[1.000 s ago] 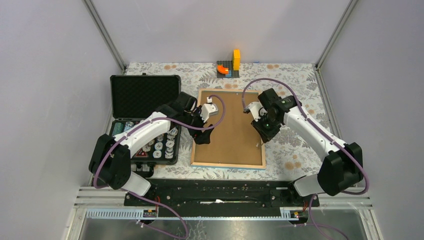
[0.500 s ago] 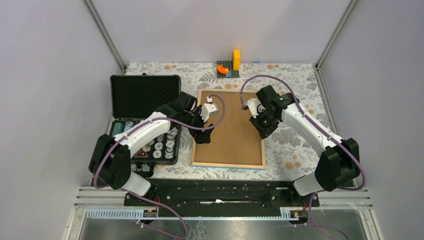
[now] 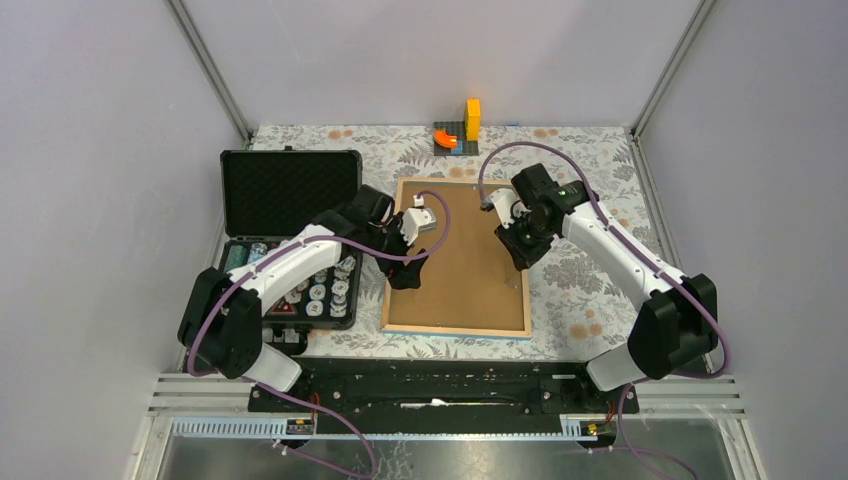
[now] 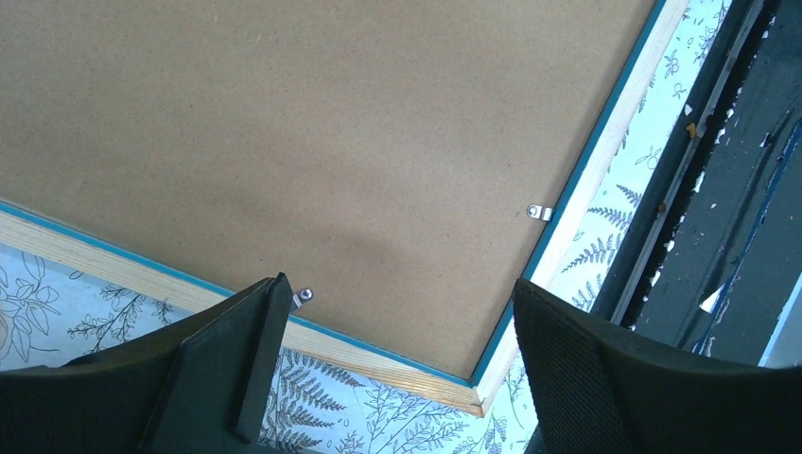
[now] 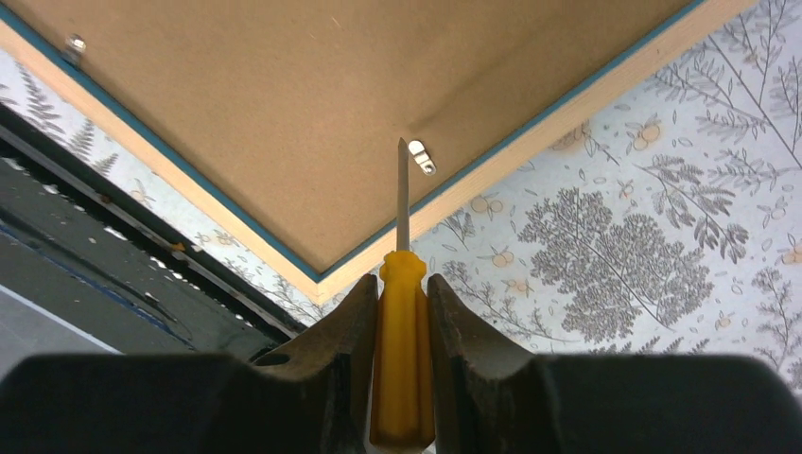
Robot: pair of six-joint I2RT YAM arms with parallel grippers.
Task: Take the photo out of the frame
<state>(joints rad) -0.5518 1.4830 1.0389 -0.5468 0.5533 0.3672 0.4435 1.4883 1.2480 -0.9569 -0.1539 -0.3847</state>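
Open case (image 3: 290, 190) holds round pieces (image 3: 318, 293). The left fingers (image 4: 227, 378) gape; the right fingers (image 5: 331, 369), gripping a screwdriver (image 5: 402, 359), have shifted farther along the frame (image 3: 465, 285) back.

you'd have seen the frame (image 3: 458, 255) backed in matt, finely speckled brown fibreboard, rimmed in pale bare wood. the small clips (image 5: 423, 157) on the frame shone like metal. the screwdriver (image 5: 402, 340) above the frame had a glossy yellow plastic handle and dull metal blade. left of the frame, the case (image 3: 288, 192) showed matt black foam.
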